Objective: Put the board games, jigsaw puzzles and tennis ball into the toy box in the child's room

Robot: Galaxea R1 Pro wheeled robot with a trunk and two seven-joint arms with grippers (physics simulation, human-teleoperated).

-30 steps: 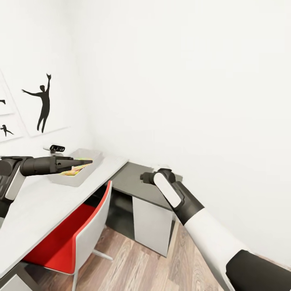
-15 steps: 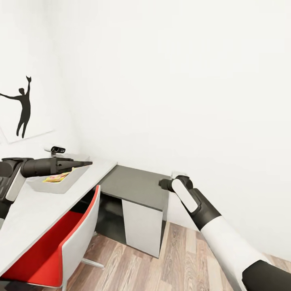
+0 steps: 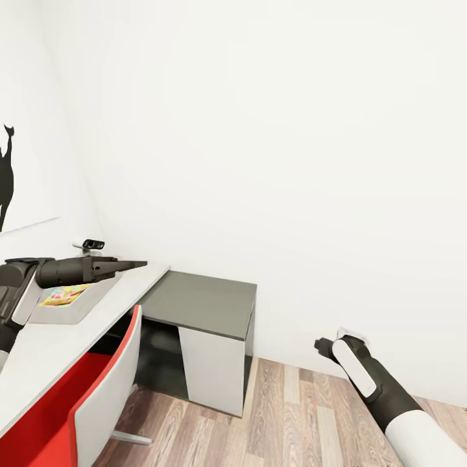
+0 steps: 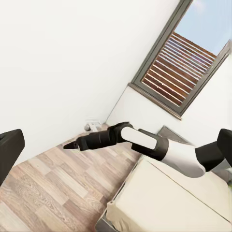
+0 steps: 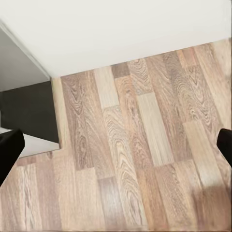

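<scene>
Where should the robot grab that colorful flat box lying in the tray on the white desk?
The colorful flat box lies flat inside the shallow gray toy box on the white desk. It is probably best pinched across one thin edge, coming down from above, since the walls block a sideways approach. The left end effector is closest, hanging over the toy box.

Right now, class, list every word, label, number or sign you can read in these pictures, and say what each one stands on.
No text can be read.
The colourful flat box inside the grey toy box on the white table has print too small and blurred to read.
The black silhouette wall picture carries no words.
</scene>
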